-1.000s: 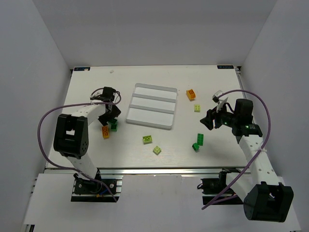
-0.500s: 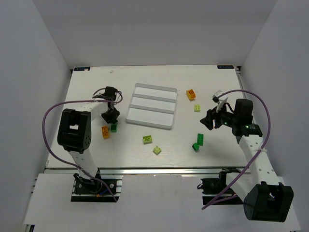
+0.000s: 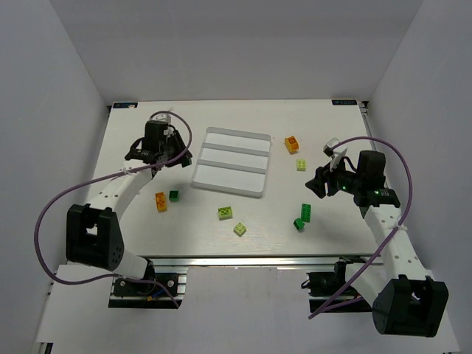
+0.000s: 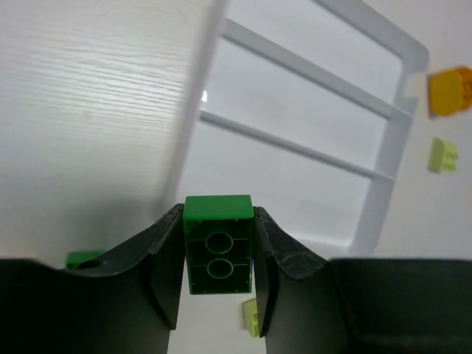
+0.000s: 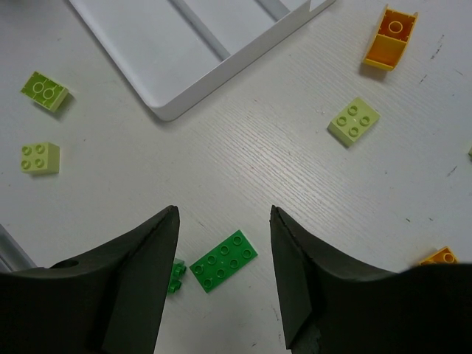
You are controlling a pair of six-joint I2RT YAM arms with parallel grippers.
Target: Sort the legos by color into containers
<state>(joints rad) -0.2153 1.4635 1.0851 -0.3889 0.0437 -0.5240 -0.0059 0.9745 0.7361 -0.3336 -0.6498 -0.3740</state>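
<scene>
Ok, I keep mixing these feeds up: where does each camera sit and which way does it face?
Top external: above and behind the bases, looking down on the table; both arms, left gripper and right gripper show.
Left wrist: on the left arm, facing the white tray past its fingers, shut on a dark green brick.
Right wrist: on the right arm, looking down at the table between its open fingers.
Shared: both wrist views catch the tray and the orange brick.
</scene>
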